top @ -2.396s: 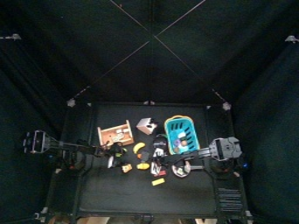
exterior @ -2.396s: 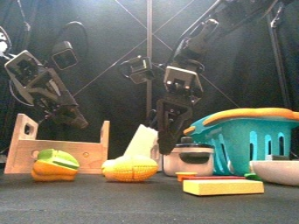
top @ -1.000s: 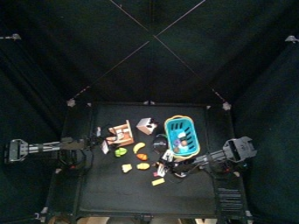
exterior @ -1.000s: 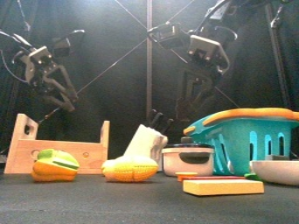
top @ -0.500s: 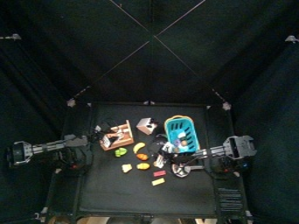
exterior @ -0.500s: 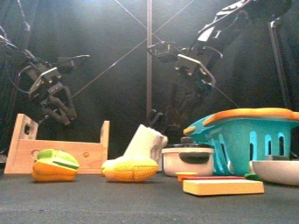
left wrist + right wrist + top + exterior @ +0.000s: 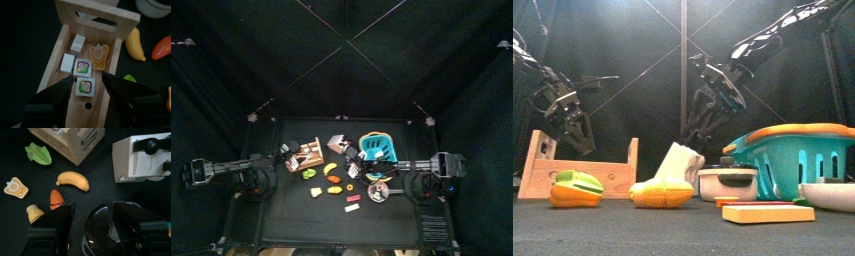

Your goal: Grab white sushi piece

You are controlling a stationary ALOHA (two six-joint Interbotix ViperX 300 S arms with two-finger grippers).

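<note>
Approach step: left gripper [image 7: 85, 90], jaws spread and empty, hung over the wooden tray [image 7: 67, 37], needing descent onto a white sushi piece [image 7: 84, 86] mid-tray.

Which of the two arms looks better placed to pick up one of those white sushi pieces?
The left. Its open gripper hangs right over the wooden tray with the white sushi pieces just ahead. The right gripper hovers over a black-lidded white pot instead.
</note>
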